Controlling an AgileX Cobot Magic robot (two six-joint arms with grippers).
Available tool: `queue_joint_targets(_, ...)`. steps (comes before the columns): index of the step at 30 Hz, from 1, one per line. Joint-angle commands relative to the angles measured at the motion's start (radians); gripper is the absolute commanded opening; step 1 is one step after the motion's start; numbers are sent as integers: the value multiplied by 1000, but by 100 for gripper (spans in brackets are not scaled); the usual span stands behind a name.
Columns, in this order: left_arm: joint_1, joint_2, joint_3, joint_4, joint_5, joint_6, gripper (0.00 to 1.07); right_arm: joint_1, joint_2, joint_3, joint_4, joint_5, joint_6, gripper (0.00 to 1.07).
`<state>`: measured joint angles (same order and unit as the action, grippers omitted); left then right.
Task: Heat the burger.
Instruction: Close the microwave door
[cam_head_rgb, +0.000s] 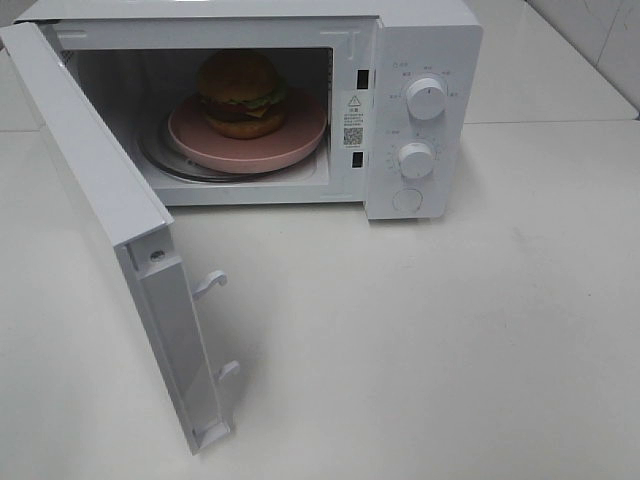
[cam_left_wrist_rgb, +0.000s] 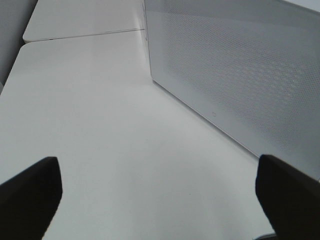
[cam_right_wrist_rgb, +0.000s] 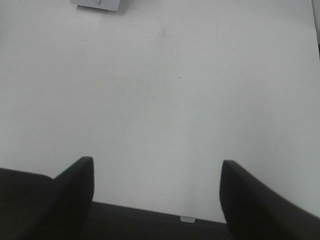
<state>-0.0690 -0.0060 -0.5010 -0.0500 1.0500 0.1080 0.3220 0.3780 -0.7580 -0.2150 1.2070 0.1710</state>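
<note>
Burger on pink plate inside microwave, door open; left claw wide, empty; right claw wide, empty.

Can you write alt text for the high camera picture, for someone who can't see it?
A burger sits on a pink plate inside a white microwave whose door stands wide open on the left. Two round knobs are on its right panel; it stands on a white table.
</note>
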Motion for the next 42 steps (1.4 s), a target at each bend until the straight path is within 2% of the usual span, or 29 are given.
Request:
queue_joint_targets(1,-4,-17,3,-2,-10,0,98,-32,-55,38,-5,5,-9,69)
queue_joint_targets(3,-4,-17,3,-2,-10,0,98,-92,-123,81,-4,-11,-47,71)
queue_joint_targets(11,-4,-17,3,-2,-10,0,98,-181,-285,213,7,-64,-11,72)
queue_joint_targets(15,-4,-17,3,-2,-10,0,98,-204,-335,213,16,-96,19,72)
queue_joint_targets(21,-4,-17,3,-2,-10,0,98,-204,-410,252,32,-194,15,71)
queue_joint_targets(42,-4,-17,3,-2,-10,0,98,-204,-409,250,33,-194,15,71)
